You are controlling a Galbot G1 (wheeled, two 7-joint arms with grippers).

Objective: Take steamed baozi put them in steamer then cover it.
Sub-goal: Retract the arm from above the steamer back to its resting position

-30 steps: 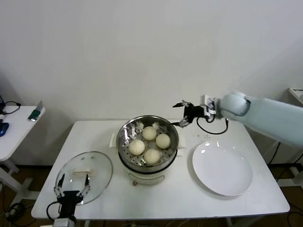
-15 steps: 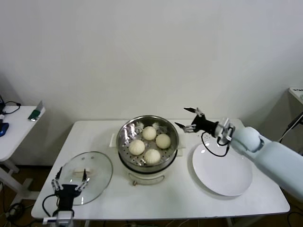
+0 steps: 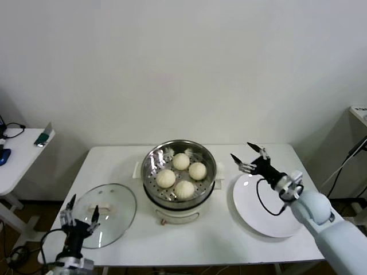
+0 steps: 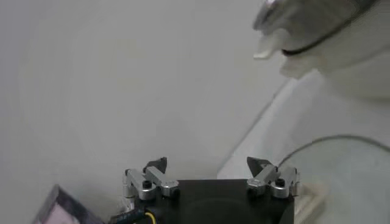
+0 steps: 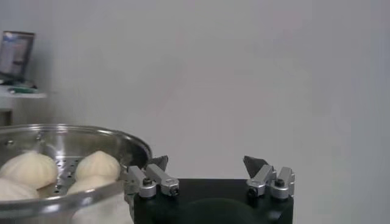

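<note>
Several cream-white baozi (image 3: 182, 175) lie in the shiny steel steamer (image 3: 152, 169) at the table's middle; they also show in the right wrist view (image 5: 29, 168) inside the steamer (image 5: 85, 137). The glass lid (image 3: 123, 209) with a cream handle lies on the table at the front left. My right gripper (image 3: 250, 156) is open and empty, above the far edge of the white plate (image 3: 269, 206), to the right of the steamer. My left gripper (image 3: 80, 217) is open and empty at the lid's near edge. In the left wrist view the gripper (image 4: 207, 165) is open, with the lid handle (image 4: 311, 193) beside it.
The white table's front edge (image 3: 218, 259) runs close below the lid and plate. A small side table (image 3: 17, 154) with a green object stands at the far left. A white wall rises behind the table.
My right arm has swung toward the table's front, over the plate, gripper still open. My left gripper has risen slightly at the lid's near edge.
</note>
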